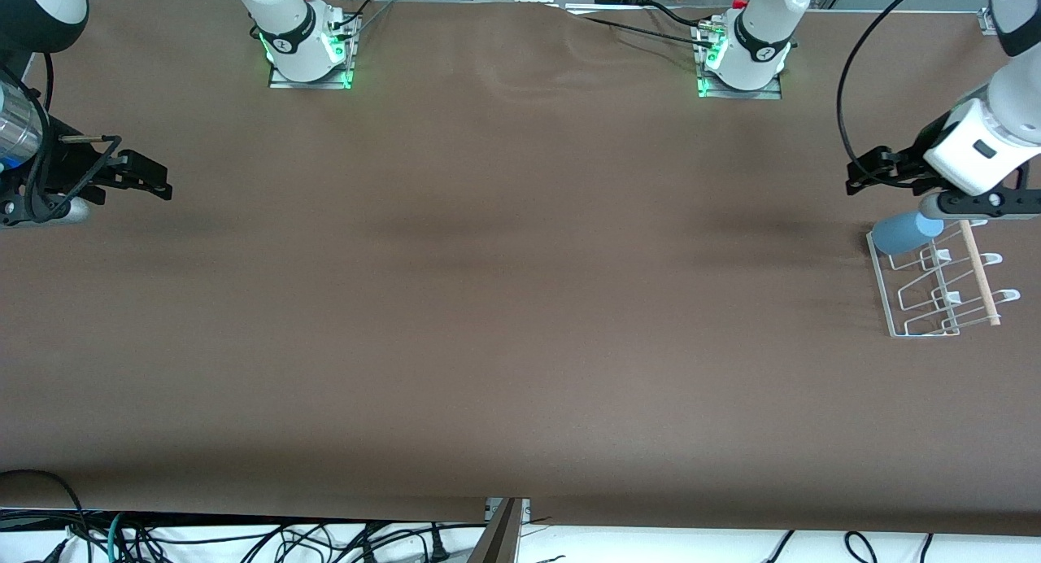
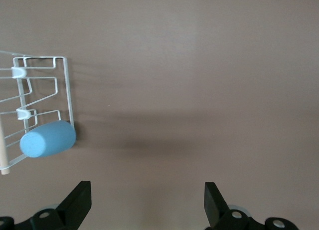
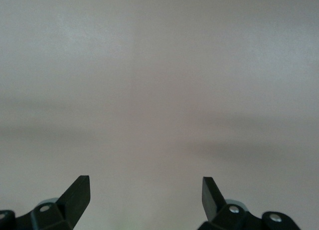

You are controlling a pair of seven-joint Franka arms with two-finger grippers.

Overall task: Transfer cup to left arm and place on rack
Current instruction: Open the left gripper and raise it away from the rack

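Note:
The light-blue cup [image 1: 903, 232] lies on its side on the white wire rack [image 1: 883, 290], at the rack's end farther from the front camera. A pale wooden rod [image 1: 980, 274] runs across the rack. My left gripper [image 1: 854, 179] is open and empty, up in the air over bare table just beside the cup's end of the rack. In the left wrist view the cup [image 2: 48, 139] rests on the rack's corner [image 2: 65, 90], apart from my open left gripper [image 2: 148, 190]. My right gripper [image 1: 163, 182] waits open and empty over the right arm's end of the table, and its wrist view [image 3: 146, 185] shows only bare table.
A brown cloth [image 1: 520, 303] covers the table. The two arm bases [image 1: 309, 50] [image 1: 744, 58] stand along the edge farthest from the front camera. Loose cables [image 1: 244, 538] hang below the nearest edge.

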